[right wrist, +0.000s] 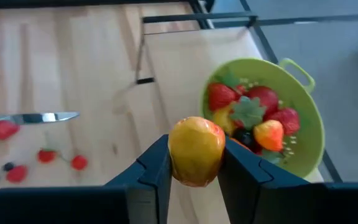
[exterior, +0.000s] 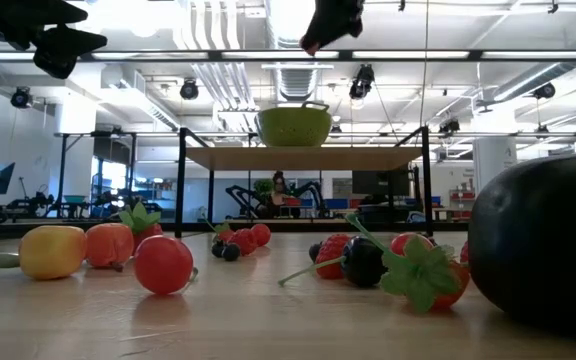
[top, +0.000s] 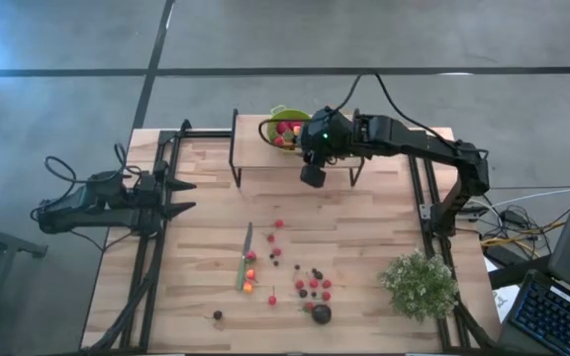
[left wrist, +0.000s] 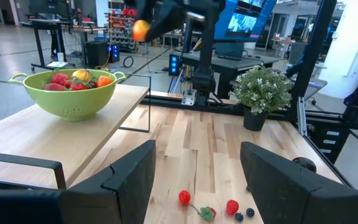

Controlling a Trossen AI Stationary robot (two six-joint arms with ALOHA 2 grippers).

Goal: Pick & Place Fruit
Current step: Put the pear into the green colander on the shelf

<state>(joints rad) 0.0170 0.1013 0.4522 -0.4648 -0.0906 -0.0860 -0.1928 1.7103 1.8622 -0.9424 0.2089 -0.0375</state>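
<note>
Many small fruit pieces [top: 300, 282] lie scattered on the wooden table: red berries, dark ones, a few orange or yellow, and one bigger dark round one [top: 321, 313]. A green colander [top: 285, 129] holding several fruit pieces stands on a raised shelf at the far edge. My right gripper [top: 313, 174] hovers above the shelf just beside the colander [right wrist: 266, 124], shut on a yellow-orange fruit [right wrist: 196, 146]. My left gripper [top: 181, 196] waits open over the table's left side, high above it, with nothing between its fingers [left wrist: 129, 180]. My right gripper [right wrist: 196, 169] pinches the yellow-orange fruit between its two fingers [right wrist: 157, 171], one on each side of its lower half [right wrist: 182, 163]. The fingers point down from above. The fruit is lifted clear, in the air over the shelf next to the colander's rim; it also shows from afar [left wrist: 140, 29].
A slim green-handled knife [top: 245, 257] lies among the fruit on the table's left middle. A bushy pale-green plant [top: 421, 285] stands at the near right corner. The shelf's black frame [top: 234, 148] rises at the far edge. Bare wood [top: 364, 227] lies between shelf and fruit.
</note>
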